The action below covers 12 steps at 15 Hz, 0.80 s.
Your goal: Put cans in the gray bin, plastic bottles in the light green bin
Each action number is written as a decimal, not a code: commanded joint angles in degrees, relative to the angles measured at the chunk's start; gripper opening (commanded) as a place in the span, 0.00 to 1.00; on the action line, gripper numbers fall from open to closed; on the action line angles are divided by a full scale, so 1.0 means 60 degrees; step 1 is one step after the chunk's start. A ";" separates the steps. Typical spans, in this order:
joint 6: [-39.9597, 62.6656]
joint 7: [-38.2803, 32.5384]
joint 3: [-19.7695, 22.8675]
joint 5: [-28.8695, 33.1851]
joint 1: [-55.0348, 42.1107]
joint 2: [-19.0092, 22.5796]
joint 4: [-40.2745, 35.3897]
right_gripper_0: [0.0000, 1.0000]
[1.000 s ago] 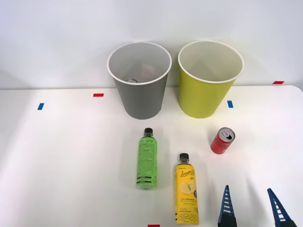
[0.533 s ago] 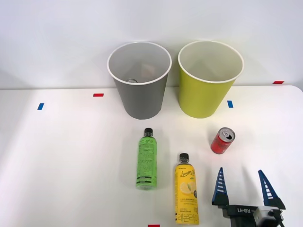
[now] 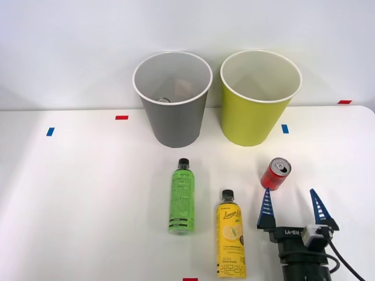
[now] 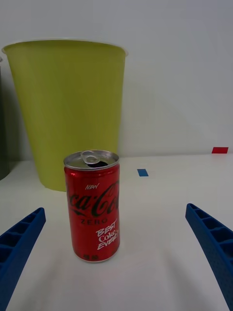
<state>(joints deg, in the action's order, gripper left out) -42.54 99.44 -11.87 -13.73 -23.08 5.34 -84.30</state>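
A small red can (image 3: 275, 174) (image 4: 92, 205) with a silver top stands upright on the white table. My right gripper (image 3: 291, 202) (image 4: 116, 252) is open just short of it on the near side, its blue fingers (image 4: 19, 243) apart with nothing between them. Two black-capped plastic bottles lie flat: a green-label one (image 3: 182, 197) and a larger yellow lemon-label one (image 3: 230, 235), left of the gripper. At the back stand the gray bin (image 3: 173, 99) and the light green bin (image 3: 258, 96) (image 4: 70, 107), the latter right behind the can.
Small red tape marks (image 3: 121, 117) (image 4: 219, 150) and blue tape marks (image 3: 285, 129) (image 4: 142, 172) dot the table (image 3: 88, 193). A white wall rises behind the bins. Something small lies at the bottom of the gray bin.
My right gripper has moved forward from the table's near edge toward the can, staying open. The can, bottles and bins have not moved.
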 commanded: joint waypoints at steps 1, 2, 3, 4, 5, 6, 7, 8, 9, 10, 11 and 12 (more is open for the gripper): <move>0.0660 0.0009 0.0088 0.0003 0.0493 -0.0172 0.0047 1.00; 0.0909 0.0009 0.0118 0.0003 0.0654 -0.0230 0.0047 1.00; 0.1100 0.0009 0.0147 0.0003 0.0830 -0.0230 0.0047 1.00; 0.1319 -0.0006 0.0176 -0.0012 0.1020 -0.0230 0.0047 1.00; 0.1539 -0.0006 0.0235 -0.0027 0.1196 -0.0260 0.0047 1.00; 0.1729 -0.0006 0.0293 -0.0041 0.1328 -0.0289 0.0047 1.00; 0.1817 0.0009 0.0337 -0.0056 0.1474 -0.0303 0.0047 1.00; 0.1891 -0.0006 0.0367 -0.0100 0.1591 -0.0303 0.0047 1.00; 0.2081 0.0009 0.0411 -0.0114 0.1694 -0.0303 0.0047 1.00; 0.2140 0.0023 0.0469 -0.0129 0.1782 -0.0318 0.0061 1.00; 0.2183 0.0023 0.0498 -0.0129 0.1855 -0.0318 0.0061 1.00; 0.2271 0.0038 0.0528 -0.0144 0.1928 -0.0303 0.0061 1.00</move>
<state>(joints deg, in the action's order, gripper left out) -29.42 99.59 -8.92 -14.50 -12.00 3.44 -83.94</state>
